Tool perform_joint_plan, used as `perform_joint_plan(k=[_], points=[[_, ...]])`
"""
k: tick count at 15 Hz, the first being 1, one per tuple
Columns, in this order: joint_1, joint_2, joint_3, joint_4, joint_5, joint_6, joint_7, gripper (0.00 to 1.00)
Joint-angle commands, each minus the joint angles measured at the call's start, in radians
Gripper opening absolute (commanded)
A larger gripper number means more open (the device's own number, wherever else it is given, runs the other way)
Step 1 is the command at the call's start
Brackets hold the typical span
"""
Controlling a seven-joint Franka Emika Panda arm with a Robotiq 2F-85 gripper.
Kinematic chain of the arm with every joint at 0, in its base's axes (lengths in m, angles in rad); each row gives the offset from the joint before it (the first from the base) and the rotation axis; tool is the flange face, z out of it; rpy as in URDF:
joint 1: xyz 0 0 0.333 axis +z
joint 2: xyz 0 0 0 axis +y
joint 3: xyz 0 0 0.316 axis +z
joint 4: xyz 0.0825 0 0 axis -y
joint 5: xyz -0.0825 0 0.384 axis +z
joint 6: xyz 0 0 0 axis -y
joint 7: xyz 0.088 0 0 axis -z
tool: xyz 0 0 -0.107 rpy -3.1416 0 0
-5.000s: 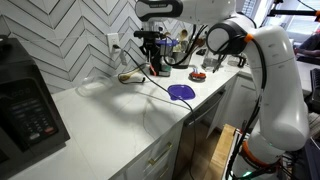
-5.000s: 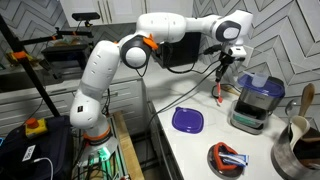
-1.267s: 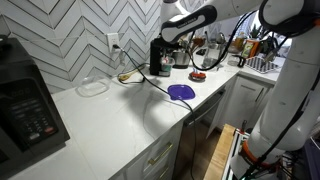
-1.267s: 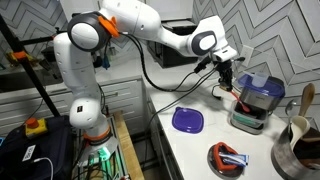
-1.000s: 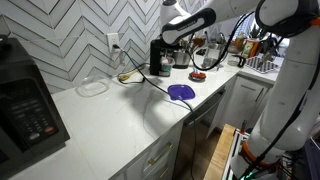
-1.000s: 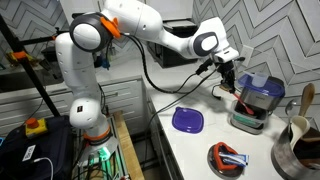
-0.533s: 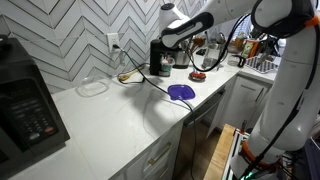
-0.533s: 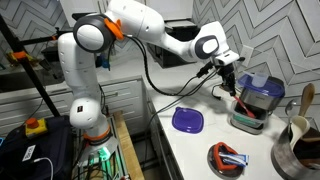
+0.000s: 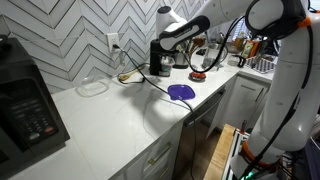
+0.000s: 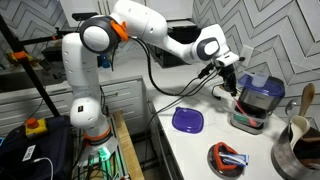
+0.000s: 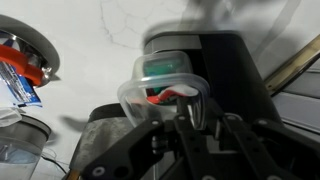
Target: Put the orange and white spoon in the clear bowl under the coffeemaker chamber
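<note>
Hovering directly above the clear bowl [image 11: 150, 88], the gripper [image 11: 188, 118] points down into it. The orange and white spoon [image 11: 170, 97] shows inside the bowl's rim, long axis unclear. Jaw closure cannot be determined.

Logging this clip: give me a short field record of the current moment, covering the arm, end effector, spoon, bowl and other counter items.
arm: reaching to the coffee machine at the back of the counter
end effector: just above the clear bowl; open or shut unclear
spoon: orange part visible inside the bowl; release not confirmable
bowl: sits beneath the coffee machine's upper part
other items: purple plate, black appliance with keypad, red dish
</note>
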State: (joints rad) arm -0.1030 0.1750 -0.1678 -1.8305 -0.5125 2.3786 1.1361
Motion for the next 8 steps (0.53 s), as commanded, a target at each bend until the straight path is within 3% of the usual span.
perform_joint_plan(k=[1,4,6,7,8], points=[[0.019,0.002,-0.014,0.008,0.0,-0.003,0.023,0.59],[0.017,-0.036,0.013,-0.019,0.088,0.014,-0.066,0.81],[0.011,-0.077,0.044,-0.054,0.203,0.049,-0.208,0.96],[0.012,-0.098,0.054,-0.068,0.253,0.058,-0.269,0.99],[0.026,-0.034,0.028,0.0,0.179,0.023,-0.174,0.86]])
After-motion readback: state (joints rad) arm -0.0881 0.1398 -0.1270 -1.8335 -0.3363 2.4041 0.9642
